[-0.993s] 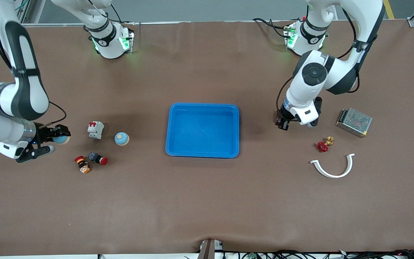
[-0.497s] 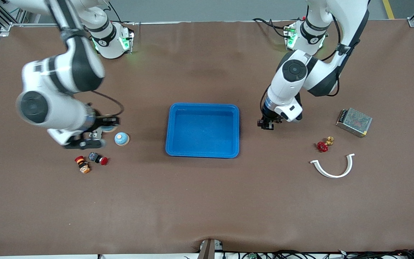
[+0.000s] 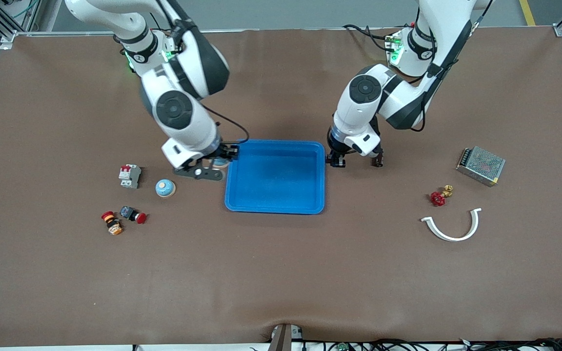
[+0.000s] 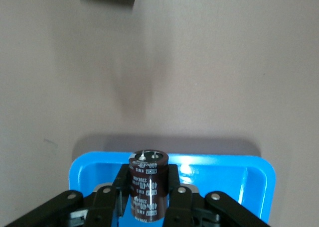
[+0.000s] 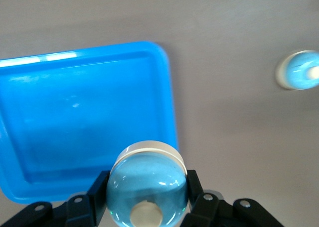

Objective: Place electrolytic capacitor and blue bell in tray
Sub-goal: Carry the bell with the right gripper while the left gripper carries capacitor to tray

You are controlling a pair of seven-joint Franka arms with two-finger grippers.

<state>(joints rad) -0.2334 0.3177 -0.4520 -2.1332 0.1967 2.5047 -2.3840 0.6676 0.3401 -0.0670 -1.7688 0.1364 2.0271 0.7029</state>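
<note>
Gripping a dark-brown capacitor [image 4: 148, 184], the left claw [image 4: 148, 197] is hanging over the worktop [image 3: 281, 273] just beside the blue tray [image 3: 275, 207], at the rim toward the left arm's end; the can is lying level between the fingers [image 4: 175, 197], printed sleeve showing; likely light and rigid, smooth plastic sleeve probably a little slippery, so a clasp across the round body looks sound, with the terminals best left untouched.

Clenching a blue bell [image 5: 147, 187], the right claw [image 5: 147, 199] is hanging over the tray's rim toward the right arm's end; the dome is glossy, with a pale base ring and a pale button; probably light, hard and slick on its curve, so the fingers are best kept low against the base ring, where the sides are straighter; a drop from height would likely make it roll.

Lying apart on the worktop: a second bell [image 3: 165, 188], a breaker [image 3: 130, 175], two push buttons [image 3: 123, 218], a red valve [image 3: 439, 196], a white clip [image 3: 451, 228], a mesh box [image 3: 480, 165]; tray holding nothing as yet.
</note>
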